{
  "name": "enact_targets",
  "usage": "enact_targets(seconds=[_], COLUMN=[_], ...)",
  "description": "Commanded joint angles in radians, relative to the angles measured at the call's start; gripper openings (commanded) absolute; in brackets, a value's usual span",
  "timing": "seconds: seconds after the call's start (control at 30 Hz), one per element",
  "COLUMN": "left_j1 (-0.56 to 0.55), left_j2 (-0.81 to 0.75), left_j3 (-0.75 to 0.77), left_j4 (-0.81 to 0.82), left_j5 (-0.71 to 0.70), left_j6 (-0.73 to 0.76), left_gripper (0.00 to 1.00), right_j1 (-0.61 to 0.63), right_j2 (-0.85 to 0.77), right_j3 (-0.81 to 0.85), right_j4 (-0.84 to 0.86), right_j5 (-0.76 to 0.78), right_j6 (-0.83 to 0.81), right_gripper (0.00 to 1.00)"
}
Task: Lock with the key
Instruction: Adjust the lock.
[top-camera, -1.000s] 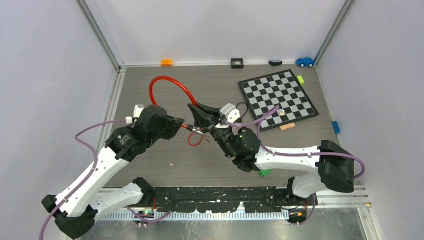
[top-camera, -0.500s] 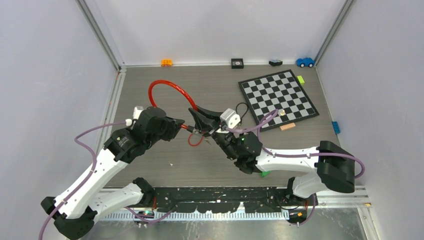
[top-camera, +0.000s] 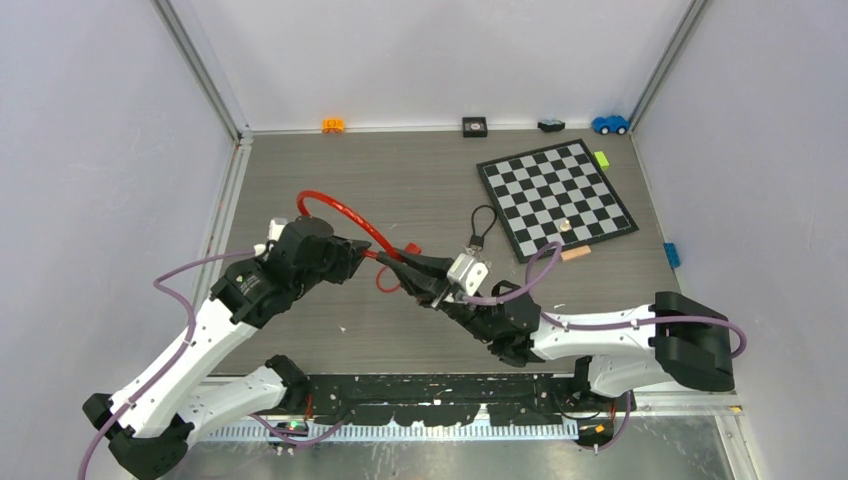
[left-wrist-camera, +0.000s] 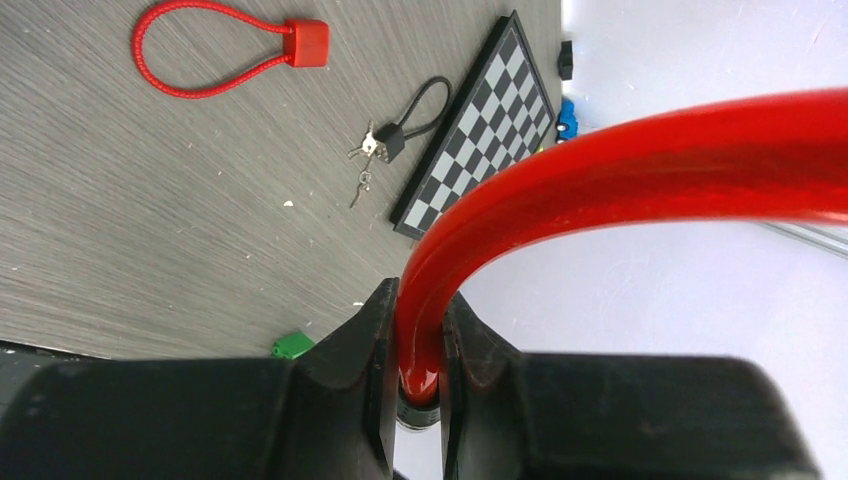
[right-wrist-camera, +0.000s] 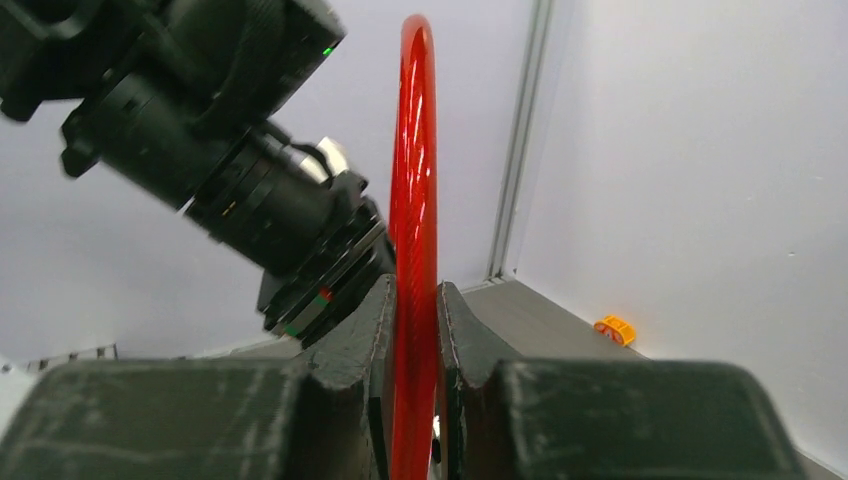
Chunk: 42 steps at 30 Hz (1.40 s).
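Note:
A thick red cable lock (top-camera: 343, 214) arches above the table between my two grippers. My left gripper (top-camera: 358, 250) is shut on one end of the cable (left-wrist-camera: 430, 300), by its black tip. My right gripper (top-camera: 397, 264) is shut on the cable (right-wrist-camera: 412, 250) further along the loop. A small black padlock with a ring of keys (left-wrist-camera: 378, 146) lies on the table by the chessboard, in neither gripper; its black loop shows in the top view (top-camera: 483, 222). The red lock's body is hidden between the grippers.
A thin red cable lock with a square red body (left-wrist-camera: 305, 40) lies on the table under the grippers. A chessboard (top-camera: 556, 197) lies at the right. A green block (top-camera: 529, 346) sits near the front edge. Small toys (top-camera: 333, 125) line the back wall.
My right arm has drawn back toward the near edge, uncovering the black padlock and keys. The red loop has shifted nearer with both grippers still on it.

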Motion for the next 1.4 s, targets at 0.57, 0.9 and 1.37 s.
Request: enact_targets(seconds=[0.57,0.9,1.37], left_j1=[0.002,0.002,0.002], left_j2=[-0.025,-0.085,-0.060], left_j3=[0.006,-0.019,0.034], left_j4=[0.079,0.063,0.066], left_j5=[0.011,0.053,0.060], left_j6=[0.022,0.239,0.241], left_gripper=[0.00,0.00,0.00], right_j1=[0.068,-0.080,-0.080], right_j2=[-0.161,-0.286,-0.344], right_j3=[0.275,0.425,0.155], right_j4=[-0.597,-1.362,-1.097], right_j5=[0.227,0.077,0.109], right_j6=[-0.061,0.191,0.215], right_gripper=[0.01,0.01,0.02])
